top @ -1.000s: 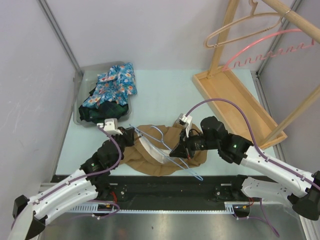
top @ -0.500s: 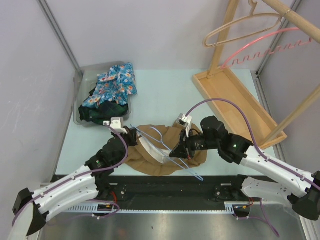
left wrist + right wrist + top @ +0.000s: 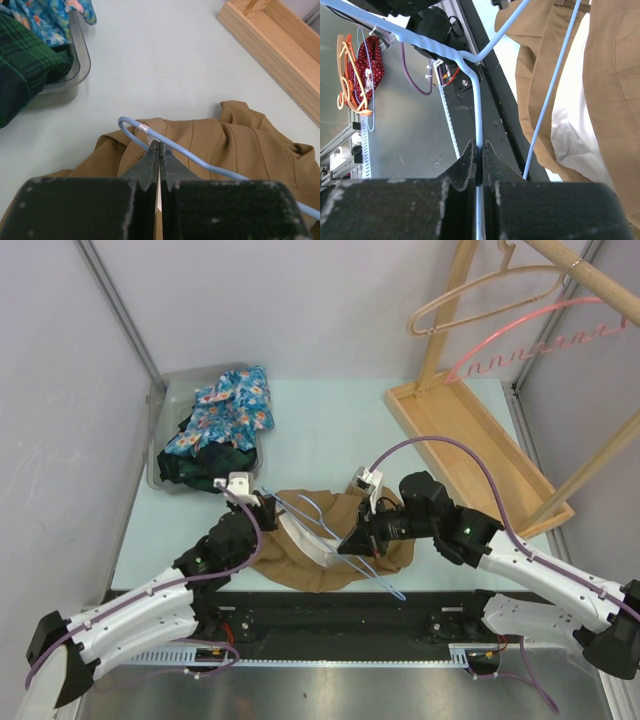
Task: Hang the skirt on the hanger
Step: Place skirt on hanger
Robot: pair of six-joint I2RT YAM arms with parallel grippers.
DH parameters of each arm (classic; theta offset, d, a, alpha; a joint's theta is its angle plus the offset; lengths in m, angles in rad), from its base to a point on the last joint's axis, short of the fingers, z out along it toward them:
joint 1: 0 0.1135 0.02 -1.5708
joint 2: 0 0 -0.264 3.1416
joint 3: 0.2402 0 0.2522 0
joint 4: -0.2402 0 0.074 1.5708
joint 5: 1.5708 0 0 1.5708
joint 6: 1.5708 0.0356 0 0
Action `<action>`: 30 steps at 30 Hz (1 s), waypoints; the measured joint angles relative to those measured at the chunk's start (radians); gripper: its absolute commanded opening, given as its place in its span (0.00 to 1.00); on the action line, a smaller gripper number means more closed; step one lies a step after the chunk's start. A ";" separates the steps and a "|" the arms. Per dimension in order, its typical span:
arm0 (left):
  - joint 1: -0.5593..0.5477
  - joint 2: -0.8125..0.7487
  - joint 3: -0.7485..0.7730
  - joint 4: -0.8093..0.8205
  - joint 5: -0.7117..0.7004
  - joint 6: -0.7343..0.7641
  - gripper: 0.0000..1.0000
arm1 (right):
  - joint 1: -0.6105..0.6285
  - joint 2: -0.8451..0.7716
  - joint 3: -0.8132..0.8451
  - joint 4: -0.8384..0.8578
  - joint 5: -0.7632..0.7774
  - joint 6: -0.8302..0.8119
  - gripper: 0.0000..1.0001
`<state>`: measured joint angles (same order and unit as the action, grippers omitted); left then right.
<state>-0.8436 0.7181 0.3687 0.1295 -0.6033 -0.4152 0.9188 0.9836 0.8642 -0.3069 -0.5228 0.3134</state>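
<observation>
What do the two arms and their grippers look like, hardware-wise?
Both the left arm and right arm have white shells on the lower links and black joints above. A purple cable loops along each to a small white box at the wrist. The left gripper and right gripper have black fingers tapering to points.

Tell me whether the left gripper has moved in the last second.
Yes. In the top view the left gripper slid right, away from the grey bin, toward the blue hanger.

Overhead and close wrist views, common skirt (image 3: 285,565)
</observation>
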 measured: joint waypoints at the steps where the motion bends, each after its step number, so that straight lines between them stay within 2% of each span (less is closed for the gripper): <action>1: 0.000 -0.013 0.000 -0.005 0.007 0.002 0.00 | 0.000 0.003 0.000 0.002 0.002 0.000 0.00; 14: 0.000 -0.139 0.000 -0.056 0.111 0.006 0.00 | -0.008 0.112 0.000 0.073 -0.022 0.000 0.00; 20: 0.000 -0.173 0.000 -0.106 0.110 -0.003 0.00 | -0.014 0.158 0.000 0.118 -0.035 0.000 0.00; 22: 0.000 -0.185 0.000 -0.146 0.084 -0.023 0.09 | -0.014 0.174 0.000 0.132 -0.035 0.000 0.00; 26: 0.000 -0.198 0.003 -0.245 -0.001 -0.081 0.37 | -0.014 0.186 0.000 0.139 -0.035 0.000 0.00; 30: 0.000 -0.199 0.034 -0.381 -0.099 -0.166 0.43 | -0.014 0.187 0.000 0.157 -0.034 0.000 0.00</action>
<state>-0.8436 0.5194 0.4030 -0.2516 -0.7025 -0.5808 0.9047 1.1702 0.8642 -0.1501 -0.5571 0.3134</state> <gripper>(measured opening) 0.403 0.032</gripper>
